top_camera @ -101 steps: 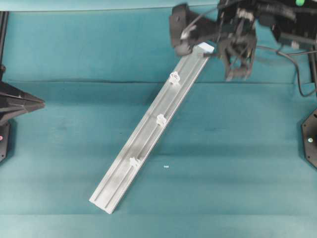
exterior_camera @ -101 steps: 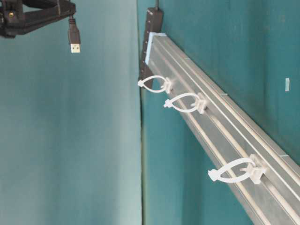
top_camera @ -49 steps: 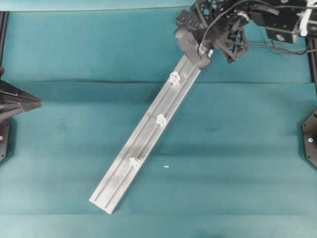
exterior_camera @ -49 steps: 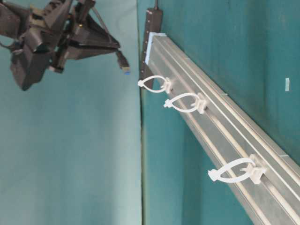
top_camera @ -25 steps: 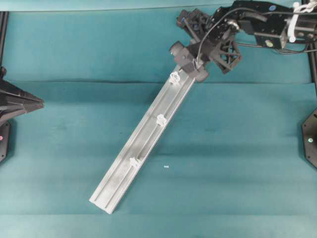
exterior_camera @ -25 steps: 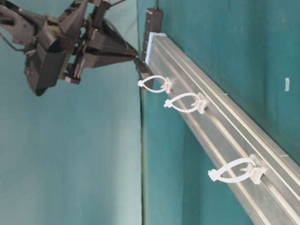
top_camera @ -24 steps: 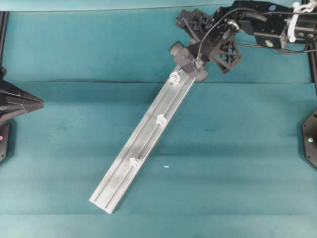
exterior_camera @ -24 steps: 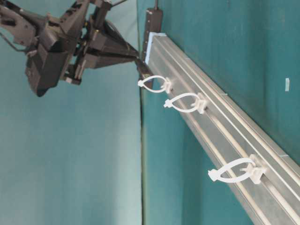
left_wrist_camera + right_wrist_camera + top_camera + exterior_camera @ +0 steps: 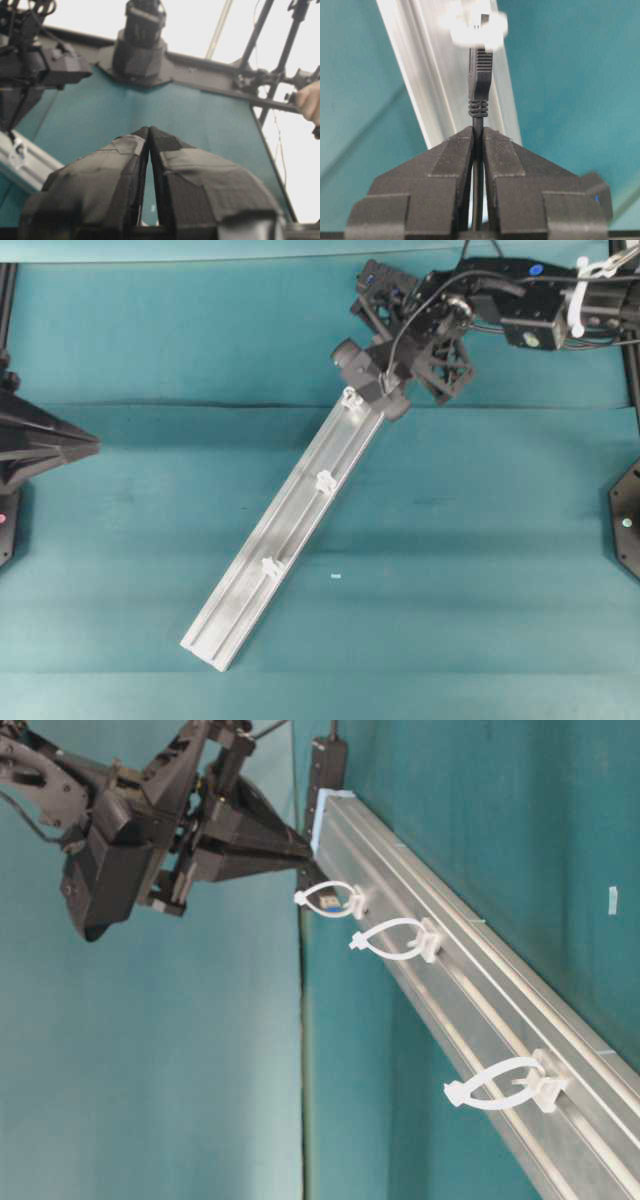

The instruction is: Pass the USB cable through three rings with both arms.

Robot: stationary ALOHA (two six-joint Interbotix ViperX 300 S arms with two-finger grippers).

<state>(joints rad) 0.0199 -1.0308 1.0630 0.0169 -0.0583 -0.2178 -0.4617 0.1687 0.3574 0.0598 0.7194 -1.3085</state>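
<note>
The silver rail (image 9: 300, 505) lies slantwise on the teal table and carries the three rings (image 9: 350, 397), (image 9: 325, 481), (image 9: 270, 566). My right gripper (image 9: 477, 131) is shut on the thin black USB cable just behind its plug (image 9: 480, 75). The plug's tip reaches into the first ring (image 9: 475, 22). From the table-level view the plug tip (image 9: 326, 901) sits inside that ring (image 9: 345, 890), with the right gripper (image 9: 305, 850) just above it. My left gripper (image 9: 97, 447) hovers at the far left edge, away from the rail. Its taped fingertips (image 9: 142, 134) meet, with nothing between them.
The black hub (image 9: 385, 285) sits past the rail's far end, under the right arm. A small white speck (image 9: 336, 577) lies on the cloth to the right of the rail. A person's hand (image 9: 307, 100) shows beyond the table frame. Arm bases stand at both side edges.
The right gripper has come down and forward along the rail with the cable, and the plug tip has gone from outside the first ring into it. The left gripper has edged slightly right.
</note>
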